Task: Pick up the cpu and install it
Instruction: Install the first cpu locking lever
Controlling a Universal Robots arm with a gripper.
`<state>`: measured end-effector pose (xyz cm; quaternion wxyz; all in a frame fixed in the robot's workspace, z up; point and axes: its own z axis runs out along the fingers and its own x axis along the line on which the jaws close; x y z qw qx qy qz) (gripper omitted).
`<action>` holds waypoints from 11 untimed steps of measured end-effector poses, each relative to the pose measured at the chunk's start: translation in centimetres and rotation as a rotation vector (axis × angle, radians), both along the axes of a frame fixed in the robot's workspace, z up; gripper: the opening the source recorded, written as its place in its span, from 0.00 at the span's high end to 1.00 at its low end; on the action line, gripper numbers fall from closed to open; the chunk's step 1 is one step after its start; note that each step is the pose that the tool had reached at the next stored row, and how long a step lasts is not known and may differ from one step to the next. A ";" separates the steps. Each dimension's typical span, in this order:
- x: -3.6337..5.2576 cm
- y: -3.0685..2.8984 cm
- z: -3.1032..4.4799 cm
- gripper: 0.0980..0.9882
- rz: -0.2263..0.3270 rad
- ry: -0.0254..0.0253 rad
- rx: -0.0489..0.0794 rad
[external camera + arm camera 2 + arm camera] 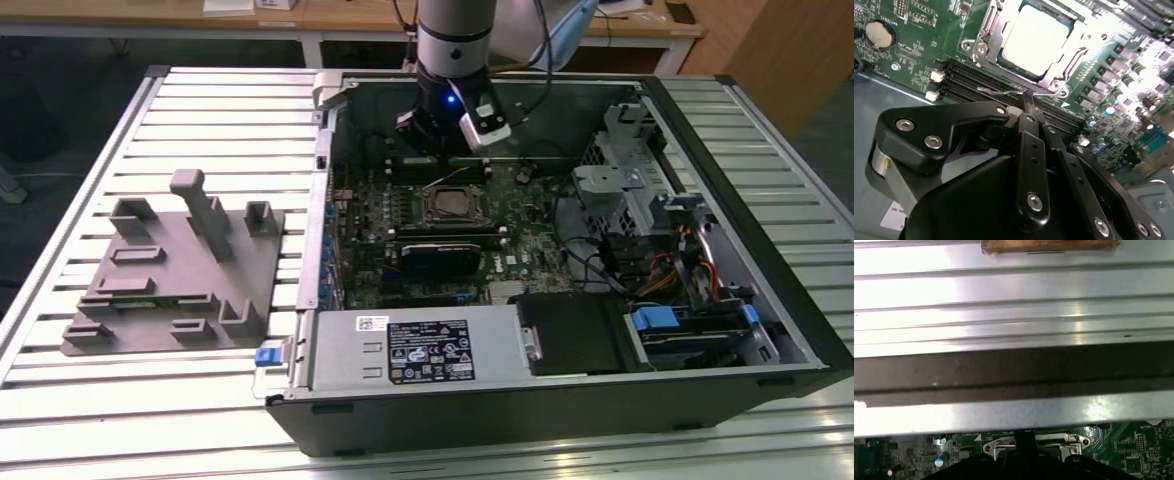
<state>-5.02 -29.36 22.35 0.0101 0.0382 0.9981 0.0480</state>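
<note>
My gripper (1026, 97) has its jaws closed on nothing, tips at the socket lever (1004, 91) beside the seated cpu (1036, 40); a slip risks scraping the memory slots (984, 82).

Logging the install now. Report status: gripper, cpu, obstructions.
Gripper shut, empty, fingertips on the wire latch lever beside the socket. Cpu seated in the socket, retention frame around it. Nothing lies on the cpu.

pale silver cpu (1035, 41) face inside a silvery socket frame (985, 35), on a green motherboard (919, 45) (black memory slots (979, 82) alongside). black gripper (1026, 100) linkages with silver screws. grey plastic tray (174, 270) on a silver ribbed table (80, 300). blue drive latches (657, 322).
</note>
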 end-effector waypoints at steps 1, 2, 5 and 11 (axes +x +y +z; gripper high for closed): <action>0.06 0.06 -0.05 0.99 0.000 0.0000 0.000; 0.14 0.11 -0.09 0.99 0.000 0.0000 0.000; 0.38 0.23 -0.19 0.99 0.000 0.0000 0.000; 0.89 0.28 -0.40 0.99 0.000 0.0001 0.000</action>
